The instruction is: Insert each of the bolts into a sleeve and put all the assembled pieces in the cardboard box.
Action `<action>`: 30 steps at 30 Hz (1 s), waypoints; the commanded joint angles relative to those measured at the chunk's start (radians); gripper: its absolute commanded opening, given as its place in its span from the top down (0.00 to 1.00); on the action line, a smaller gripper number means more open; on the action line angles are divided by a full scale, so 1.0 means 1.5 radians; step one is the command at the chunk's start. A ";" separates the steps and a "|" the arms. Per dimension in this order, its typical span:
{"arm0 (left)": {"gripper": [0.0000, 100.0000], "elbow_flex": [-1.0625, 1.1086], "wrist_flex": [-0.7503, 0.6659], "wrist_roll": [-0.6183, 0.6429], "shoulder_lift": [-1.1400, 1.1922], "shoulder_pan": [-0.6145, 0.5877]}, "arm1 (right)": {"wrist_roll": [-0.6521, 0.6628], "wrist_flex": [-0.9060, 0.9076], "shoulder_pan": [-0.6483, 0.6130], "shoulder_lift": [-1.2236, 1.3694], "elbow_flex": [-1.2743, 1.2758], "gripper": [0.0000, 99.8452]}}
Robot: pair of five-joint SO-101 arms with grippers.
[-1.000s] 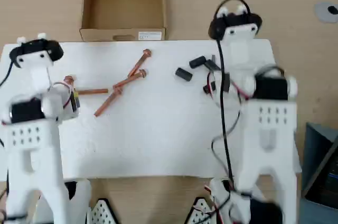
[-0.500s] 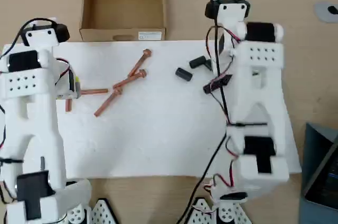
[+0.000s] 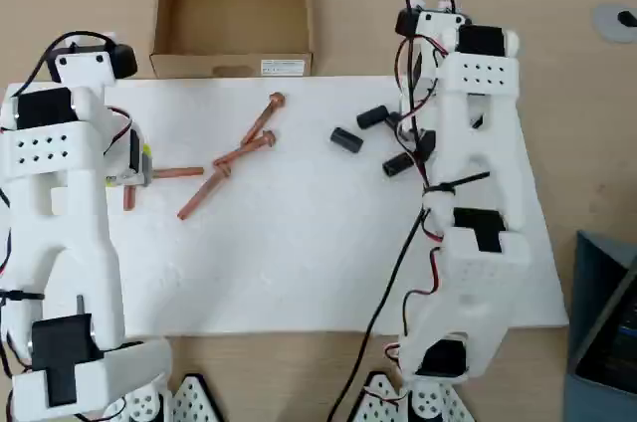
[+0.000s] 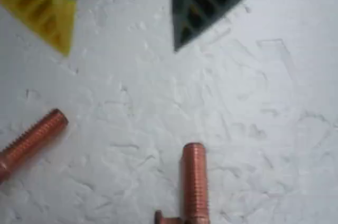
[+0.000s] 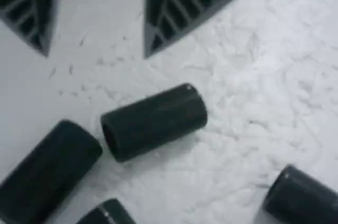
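Two copper bolts (image 4: 194, 182) lie flat just ahead of my left pincer (image 4: 121, 47), their threaded ends toward its parted tips. Three more lie scattered off toward my right pincer (image 5: 95, 49). Short black sleeves (image 5: 153, 121) lie on their sides, clustered just ahead of that one. The open cardboard box (image 3: 229, 66) stands well beyond both.

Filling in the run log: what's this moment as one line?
left gripper open by bolts | right gripper open by sleeves | none joined, all on white mat | cardboard box: no pieces inside
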 commanded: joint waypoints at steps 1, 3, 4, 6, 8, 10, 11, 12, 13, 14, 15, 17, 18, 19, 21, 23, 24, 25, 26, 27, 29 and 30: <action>0.86 -0.029 0.001 -0.003 -0.003 0.009 | -0.005 -0.002 0.013 0.025 -0.043 0.86; 0.86 -0.029 0.001 -0.003 -0.003 0.009 | -0.005 -0.003 0.017 0.053 -0.062 0.86; 0.86 -0.029 0.001 -0.003 -0.003 0.009 | -0.005 -0.003 0.019 0.067 -0.075 0.86; 0.86 -0.029 0.001 -0.004 -0.003 0.009 | -0.005 -0.003 0.022 0.097 -0.107 0.86; 0.86 -0.029 0.001 -0.004 -0.003 0.009 | -0.005 0.000 0.032 0.127 -0.141 0.86; 0.86 -0.029 0.001 -0.004 -0.003 0.009 | -0.005 0.002 0.040 0.154 -0.164 0.86; 0.86 -0.029 0.001 -0.004 -0.003 0.009 | -0.005 0.002 0.043 0.165 -0.172 0.86; 0.86 -0.029 0.001 -0.004 -0.003 0.009 | -0.005 0.002 0.046 0.175 -0.177 0.85; 0.86 -0.029 0.001 -0.004 -0.003 0.009 | -0.004 0.002 0.046 0.185 -0.183 0.85; 0.86 -0.029 0.001 -0.004 -0.003 0.009 | -0.003 0.002 0.046 0.192 -0.185 0.85; 0.86 -0.029 0.001 -0.004 -0.003 0.009 | -0.002 0.001 0.046 0.197 -0.185 0.85; 0.86 -0.029 0.001 -0.004 -0.003 0.009 | -0.001 -0.002 0.042 0.206 -0.185 0.85; 0.86 -0.029 0.001 -0.004 -0.003 0.009 | -0.001 -0.003 0.042 0.209 -0.186 0.85; 0.86 -0.029 0.001 -0.004 -0.003 0.009 | 0.000 -0.005 0.041 0.213 -0.186 0.85; 0.86 -0.029 0.001 -0.004 -0.003 0.009 | 0.000 -0.012 0.041 0.221 -0.186 0.85; 0.86 -0.029 0.001 -0.004 -0.003 0.009 | 0.000 -0.017 0.041 0.230 -0.186 0.85; 0.86 -0.029 0.001 -0.004 -0.003 0.009 | 0.000 -0.019 0.041 0.233 -0.186 0.85; 0.86 -0.029 0.001 -0.004 -0.003 0.009 | 0.000 -0.020 0.041 0.236 -0.186 0.85; 0.86 -0.029 0.001 -0.004 -0.003 0.009 | 0.000 -0.021 0.041 0.239 -0.186 0.85; 0.86 -0.029 0.001 -0.004 -0.003 0.009 | 0.000 -0.023 0.041 0.243 -0.186 0.85; 0.86 -0.029 0.001 -0.004 -0.003 0.009 | 0.000 -0.027 0.041 0.252 -0.186 0.85; 0.86 -0.029 0.001 -0.004 -0.003 0.009 | 0.000 -0.028 0.041 0.258 -0.186 0.85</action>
